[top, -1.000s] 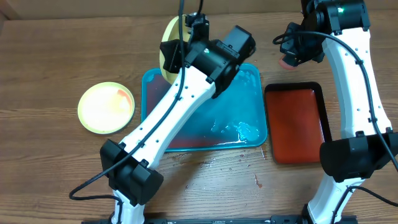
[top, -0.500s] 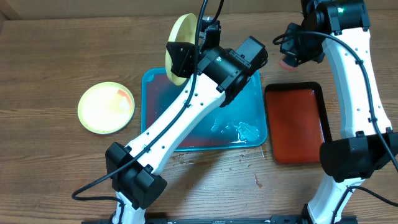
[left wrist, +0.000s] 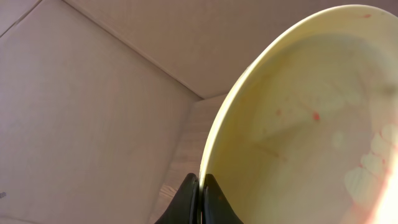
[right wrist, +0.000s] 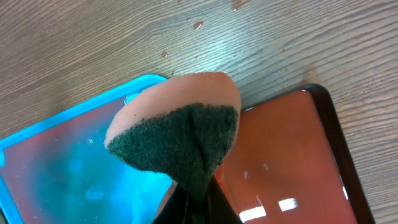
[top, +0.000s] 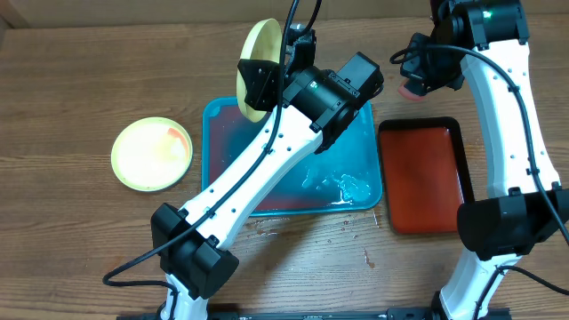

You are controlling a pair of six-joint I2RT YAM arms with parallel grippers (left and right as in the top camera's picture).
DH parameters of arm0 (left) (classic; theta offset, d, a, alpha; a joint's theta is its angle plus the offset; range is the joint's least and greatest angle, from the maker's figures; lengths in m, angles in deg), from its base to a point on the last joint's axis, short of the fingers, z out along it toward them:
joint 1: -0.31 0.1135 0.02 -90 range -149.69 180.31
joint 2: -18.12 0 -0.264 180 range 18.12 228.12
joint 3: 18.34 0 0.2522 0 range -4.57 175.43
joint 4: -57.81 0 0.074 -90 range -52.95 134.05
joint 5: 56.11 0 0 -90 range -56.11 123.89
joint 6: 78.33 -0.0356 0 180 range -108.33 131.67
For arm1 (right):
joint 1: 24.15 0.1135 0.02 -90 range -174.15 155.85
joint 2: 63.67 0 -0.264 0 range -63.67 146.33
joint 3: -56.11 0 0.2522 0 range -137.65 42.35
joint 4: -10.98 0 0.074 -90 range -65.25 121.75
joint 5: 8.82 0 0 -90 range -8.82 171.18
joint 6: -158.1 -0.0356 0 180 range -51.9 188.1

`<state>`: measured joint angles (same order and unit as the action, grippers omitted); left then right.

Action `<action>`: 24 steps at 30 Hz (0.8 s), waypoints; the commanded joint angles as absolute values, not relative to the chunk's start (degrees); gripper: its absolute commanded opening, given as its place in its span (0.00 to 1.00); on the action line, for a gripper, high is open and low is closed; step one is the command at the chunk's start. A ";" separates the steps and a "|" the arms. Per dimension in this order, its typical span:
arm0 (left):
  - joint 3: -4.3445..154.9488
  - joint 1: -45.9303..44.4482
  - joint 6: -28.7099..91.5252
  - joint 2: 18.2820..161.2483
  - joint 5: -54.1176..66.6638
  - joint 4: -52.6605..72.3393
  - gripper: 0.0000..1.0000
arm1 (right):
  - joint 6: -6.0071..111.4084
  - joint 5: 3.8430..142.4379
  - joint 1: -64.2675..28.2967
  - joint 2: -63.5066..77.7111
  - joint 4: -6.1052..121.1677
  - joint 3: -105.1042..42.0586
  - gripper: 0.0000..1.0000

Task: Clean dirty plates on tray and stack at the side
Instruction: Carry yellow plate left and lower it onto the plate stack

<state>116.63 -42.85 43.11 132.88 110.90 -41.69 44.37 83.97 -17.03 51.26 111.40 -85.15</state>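
Yellow-green plate (left wrist: 298,124) between left fingers (left wrist: 189,200) — sponge (right wrist: 180,130) between right fingers (right wrist: 181,211)

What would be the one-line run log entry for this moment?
left gripper: shut on yellow-green plate, held upright | right gripper: shut on sponge | second plate: on table left of teal tray, red smear

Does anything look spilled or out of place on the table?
Yes. Liquid droplets and a small red spot lie on the table in front of the tray, outside it. The plate at the left carries a red smear.
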 commanded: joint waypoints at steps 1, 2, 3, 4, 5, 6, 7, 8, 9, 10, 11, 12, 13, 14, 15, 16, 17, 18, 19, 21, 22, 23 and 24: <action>116.70 -43.26 45.14 131.46 113.33 -41.62 0.04 | 44.83 84.06 -17.21 51.11 111.42 -85.54 0.04; 116.70 -43.26 45.14 131.46 113.33 -41.62 0.04 | 45.14 84.06 -17.21 51.11 111.44 -85.54 0.04; 116.70 -43.26 45.12 131.46 113.33 -41.62 0.04 | 45.44 84.04 -17.21 51.11 111.44 -85.54 0.04; 116.70 -43.26 45.14 131.46 113.31 -41.62 0.04 | 45.44 84.06 -17.21 51.11 111.46 -85.54 0.04; 116.70 -43.26 45.14 131.46 113.26 -41.60 0.04 | 45.44 84.04 -17.21 51.11 111.46 -85.54 0.04; 116.70 -43.26 45.17 131.46 113.09 -41.54 0.04 | 45.44 84.04 -17.21 51.11 111.46 -85.54 0.04; 116.70 -43.26 45.14 131.46 112.52 -41.16 0.04 | 45.44 84.04 -17.21 51.11 111.46 -85.54 0.04; 116.70 -43.13 45.12 131.46 111.19 -40.55 0.04 | 45.44 84.04 -17.21 51.11 111.46 -85.54 0.04; 116.70 -42.83 45.12 131.46 108.96 -40.33 0.04 | 45.44 84.04 -17.21 51.11 111.46 -85.54 0.04; 116.70 -42.32 45.10 131.46 105.44 -40.09 0.04 | 45.44 84.04 -17.21 51.11 111.46 -85.54 0.04; 116.70 -41.60 45.01 131.46 101.00 -39.92 0.04 | 45.44 84.04 -17.21 51.11 111.46 -85.54 0.04; 116.70 -40.71 44.86 131.46 96.26 -39.94 0.04 | 45.44 84.04 -17.21 51.11 111.49 -85.54 0.04; 116.68 -39.85 44.75 131.46 92.39 -39.96 0.04 | 45.44 84.04 -17.21 51.11 111.51 -85.54 0.04; 116.66 -37.60 43.83 131.48 83.91 -39.85 0.04 | 45.44 84.01 -17.21 51.11 111.51 -85.54 0.04; 116.66 -36.25 43.29 131.48 79.60 -39.81 0.04 | 45.44 84.01 -17.21 51.11 111.51 -85.54 0.04; 116.66 -34.76 42.46 131.48 75.56 -39.70 0.04 | 45.44 84.04 -17.21 51.11 111.49 -85.54 0.04; 116.66 -33.19 41.25 131.48 71.78 -39.57 0.04 | 45.44 84.04 -17.21 51.11 111.49 -85.54 0.04; 116.66 -31.55 40.03 131.48 68.57 -39.46 0.04 | 45.44 84.04 -17.21 51.11 111.49 -85.54 0.04; 116.66 -29.91 38.98 131.48 65.77 -39.35 0.04 | 45.47 84.04 -17.21 51.11 111.49 -85.54 0.04; 116.66 -26.67 36.73 131.48 60.28 -39.09 0.04 | 45.62 84.04 -17.21 51.11 111.49 -85.54 0.04; 116.66 -24.49 35.27 131.46 56.57 -38.91 0.04 | 45.64 84.01 -17.21 51.11 111.53 -85.54 0.04; 116.66 -22.91 34.22 131.48 53.83 -38.80 0.04 | 45.64 84.04 -17.21 51.11 111.55 -85.54 0.04; 116.66 -20.93 32.97 131.46 50.29 -38.61 0.04 | 45.62 84.04 -17.19 51.11 111.64 -85.54 0.04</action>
<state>116.63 -26.11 38.52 132.88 67.36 -39.04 45.27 83.97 -17.03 51.26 111.70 -85.15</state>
